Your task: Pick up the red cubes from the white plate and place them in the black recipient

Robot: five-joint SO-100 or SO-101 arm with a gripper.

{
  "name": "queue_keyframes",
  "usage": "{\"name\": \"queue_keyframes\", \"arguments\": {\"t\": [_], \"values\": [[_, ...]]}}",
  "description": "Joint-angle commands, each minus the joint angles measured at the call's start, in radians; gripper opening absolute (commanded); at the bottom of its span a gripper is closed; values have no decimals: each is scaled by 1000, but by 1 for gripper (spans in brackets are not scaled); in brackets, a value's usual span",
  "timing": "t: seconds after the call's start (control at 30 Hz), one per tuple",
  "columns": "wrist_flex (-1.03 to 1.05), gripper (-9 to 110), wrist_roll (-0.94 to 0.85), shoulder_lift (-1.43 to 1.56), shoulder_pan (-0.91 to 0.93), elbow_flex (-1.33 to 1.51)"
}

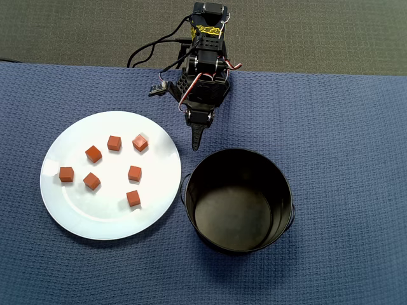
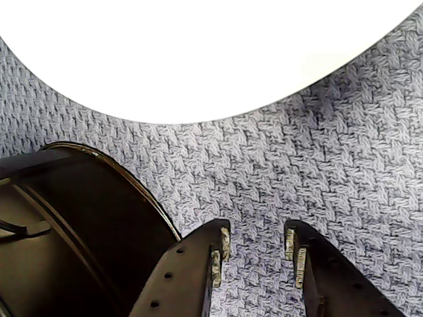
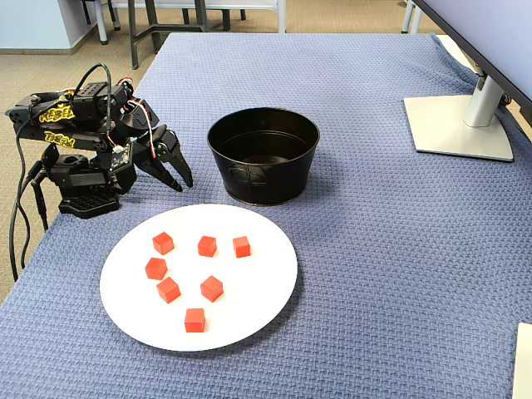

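1. Blue waffle-weave cloth covers the whole table, its knit texture coarse and sharp in the wrist view; a grey monitor foot sits at the far right of the fixed view.
2. Round and glossy, the white plate lies flat on the cloth with a shallow rim, and it blows out to plain white in the wrist view.
3. Seven red cubes rest on the plate, small, matte and sharp-edged, all apart from one another and clear of the rim.
4. Just right of the plate in the overhead view stands the black recipient, a deep straight-walled pot of shiny metal with small side handles; only a narrow strip of cloth separates their edges.
5. Folded low near its base, the gripper points down at the cloth between plate and pot, its jaws slightly parted with bare weave showing in the gap, holding nothing.
6. Cloth to the pot's right lies bare in the overhead view.
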Motion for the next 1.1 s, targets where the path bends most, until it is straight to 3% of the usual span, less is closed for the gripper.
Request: {"name": "queue_keyframes", "arguments": {"t": [0.0, 1.07], "values": [[3, 1, -63, -15, 12, -41], [-41, 3, -28, -109, 81, -101]]}}
